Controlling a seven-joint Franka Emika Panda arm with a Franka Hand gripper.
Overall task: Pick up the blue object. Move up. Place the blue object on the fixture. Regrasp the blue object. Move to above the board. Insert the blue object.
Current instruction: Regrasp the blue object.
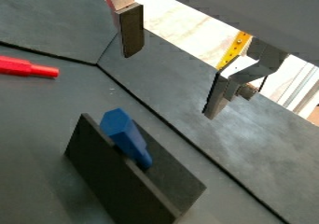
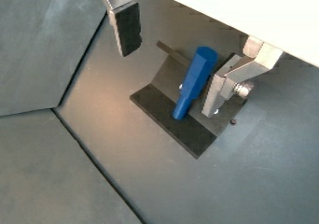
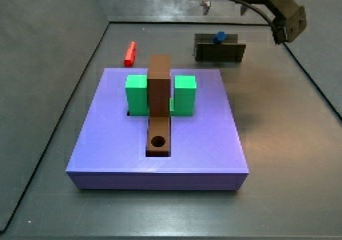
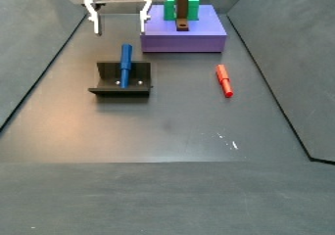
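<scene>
- The blue object (image 4: 125,65) leans in the fixture (image 4: 120,87) at centre left of a side view, propped, I judge, so it can be regrasped.
- The gripper (image 4: 117,21) hangs above and beyond it, jaws wide, holding nothing.
- Farther, at top centre, the board (image 4: 185,12) runs through the green block (image 4: 187,4); its hole (image 3: 159,142) is empty.

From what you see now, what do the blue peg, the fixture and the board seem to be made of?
Blue peg: probably plastic, with an even matte colour. Fixture: dark and dull, maybe plastic or coated metal; I cannot tell which. Board: brown, possibly wood or plastic, no grain visible. The pincer hangs open above the floor, holding nothing.
</scene>
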